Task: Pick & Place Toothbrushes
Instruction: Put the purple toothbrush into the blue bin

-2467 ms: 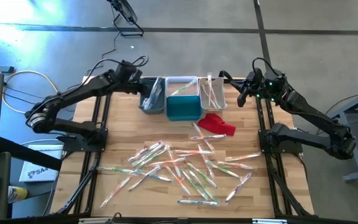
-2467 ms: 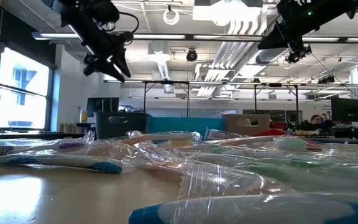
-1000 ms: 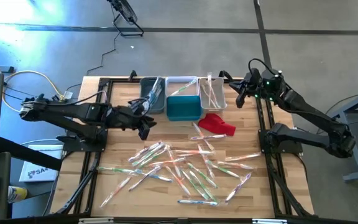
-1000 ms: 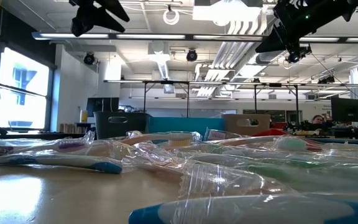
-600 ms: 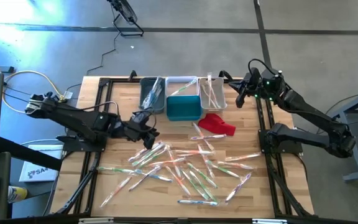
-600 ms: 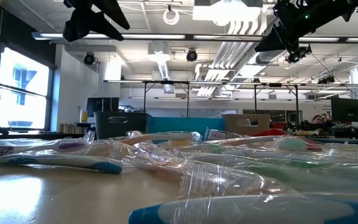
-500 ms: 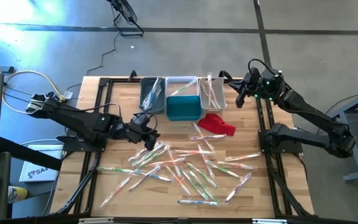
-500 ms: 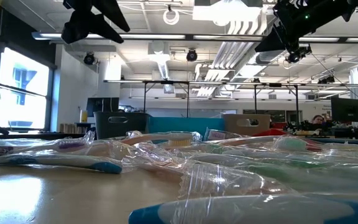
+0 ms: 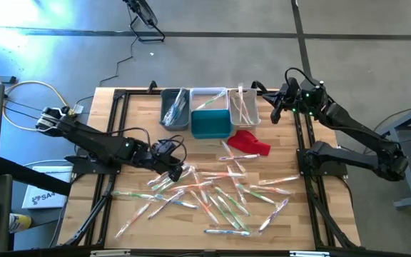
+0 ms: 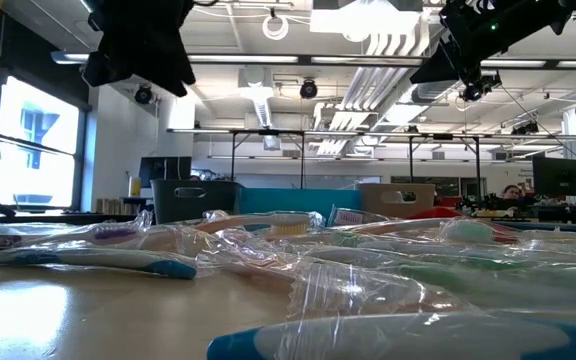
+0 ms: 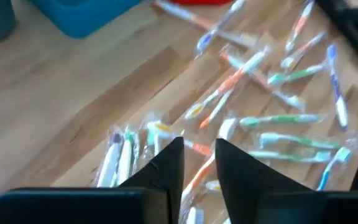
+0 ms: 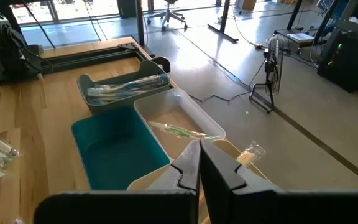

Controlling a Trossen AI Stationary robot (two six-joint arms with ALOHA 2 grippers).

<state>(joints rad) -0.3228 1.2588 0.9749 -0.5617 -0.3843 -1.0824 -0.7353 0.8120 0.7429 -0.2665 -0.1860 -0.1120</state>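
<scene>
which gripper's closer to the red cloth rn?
Right. The right gripper hovers beside the bins, just beyond the red cloth; the left gripper is farther, over the toothbrushes.

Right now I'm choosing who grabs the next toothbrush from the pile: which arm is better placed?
Left. The left gripper hangs over the pile's edge of toothbrushes, jaws slightly apart. The right gripper waits shut beside the bins.
</scene>
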